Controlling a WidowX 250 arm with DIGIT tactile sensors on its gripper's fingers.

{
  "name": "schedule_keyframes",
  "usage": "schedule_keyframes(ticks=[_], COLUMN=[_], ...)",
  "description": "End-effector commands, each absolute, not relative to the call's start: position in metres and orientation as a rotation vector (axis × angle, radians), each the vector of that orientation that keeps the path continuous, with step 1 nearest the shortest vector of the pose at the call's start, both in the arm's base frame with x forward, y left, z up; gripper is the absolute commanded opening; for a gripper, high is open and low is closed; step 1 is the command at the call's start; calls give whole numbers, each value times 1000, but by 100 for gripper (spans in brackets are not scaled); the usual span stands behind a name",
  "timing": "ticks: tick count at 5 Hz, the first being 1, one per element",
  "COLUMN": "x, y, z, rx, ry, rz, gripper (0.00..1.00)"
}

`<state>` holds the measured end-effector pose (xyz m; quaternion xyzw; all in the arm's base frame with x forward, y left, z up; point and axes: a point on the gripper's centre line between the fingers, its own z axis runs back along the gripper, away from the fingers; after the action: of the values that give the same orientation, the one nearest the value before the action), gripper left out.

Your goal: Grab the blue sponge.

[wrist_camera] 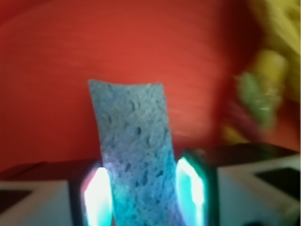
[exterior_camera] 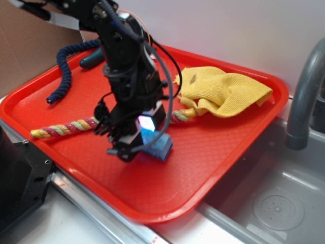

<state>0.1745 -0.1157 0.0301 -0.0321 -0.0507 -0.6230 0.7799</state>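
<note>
We see the blue sponge (wrist_camera: 136,155) lying on the red tray (exterior_camera: 213,152), its near end between the gripper (wrist_camera: 143,197) fingers, which press against both sides. Behind it lies the multicoloured rope (exterior_camera: 63,129), a yellow cloth (exterior_camera: 228,91) further right; the blurred wrist view perhaps shows the rope's knot.
</note>
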Motion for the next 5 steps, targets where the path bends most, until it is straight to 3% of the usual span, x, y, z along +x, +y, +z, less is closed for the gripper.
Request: schedule_keyframes(ticks=[1,2,3,4,5], x=[160,169,187,190,188], y=[-108,-72,-33,-2,-3], z=[102,126,140,153,169], rx=[-11,-63,7,-13,-34], ry=[-151,-32,84,22,-71], rz=[-1088,-836,-588,-340,-92], gripper=[0,0,0,0,0])
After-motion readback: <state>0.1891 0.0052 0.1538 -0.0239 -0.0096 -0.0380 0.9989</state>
